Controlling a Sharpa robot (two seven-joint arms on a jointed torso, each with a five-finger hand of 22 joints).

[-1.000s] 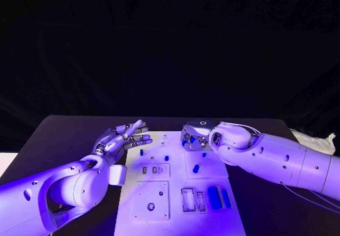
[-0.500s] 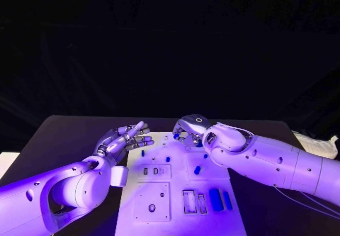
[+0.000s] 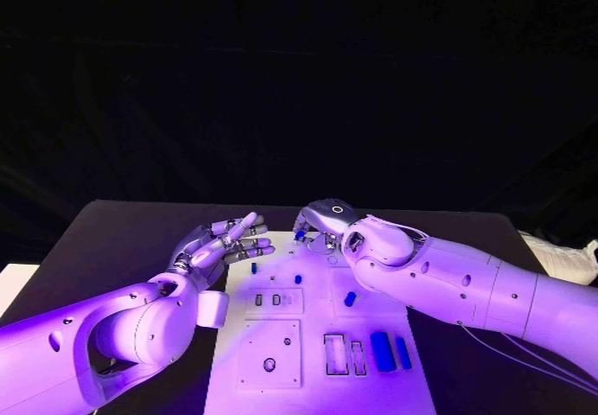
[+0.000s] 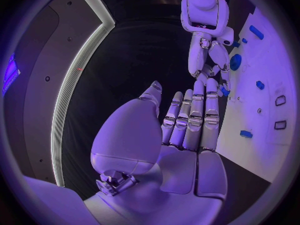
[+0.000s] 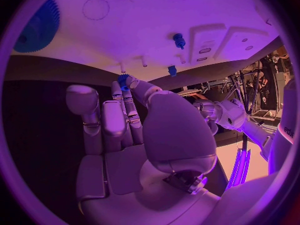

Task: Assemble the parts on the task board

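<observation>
Right silver, many-jointed metal hand [image 3: 319, 226] sits just above centre of the head view, over the far end of the flat white task board [image 3: 281, 363]; its fingers curl down, and the right wrist view shows a small blue part [image 5: 123, 80] pinched at the fingertips [image 5: 132, 81], close to the board's far edge. Left silver hand [image 3: 219, 244], left of centre in the head view, holds nothing, fingers straight and slightly spread, palm turned toward the board, hovering beside the board's left edge. The two hands are near each other but apart. The board is matte white plastic with rectangular recessed panels and slots. Standing in its upper half are small blue pegs [image 3: 296, 279] and a blue oblong piece [image 3: 349, 298]; at lower right lie two long blue bars [image 3: 383, 352] side by side beside open slots. A blue toothed round part [image 5: 36, 26] lies on the board's far end. Black table [image 3: 106, 238] surrounds the board, with bare room on both sides.
</observation>
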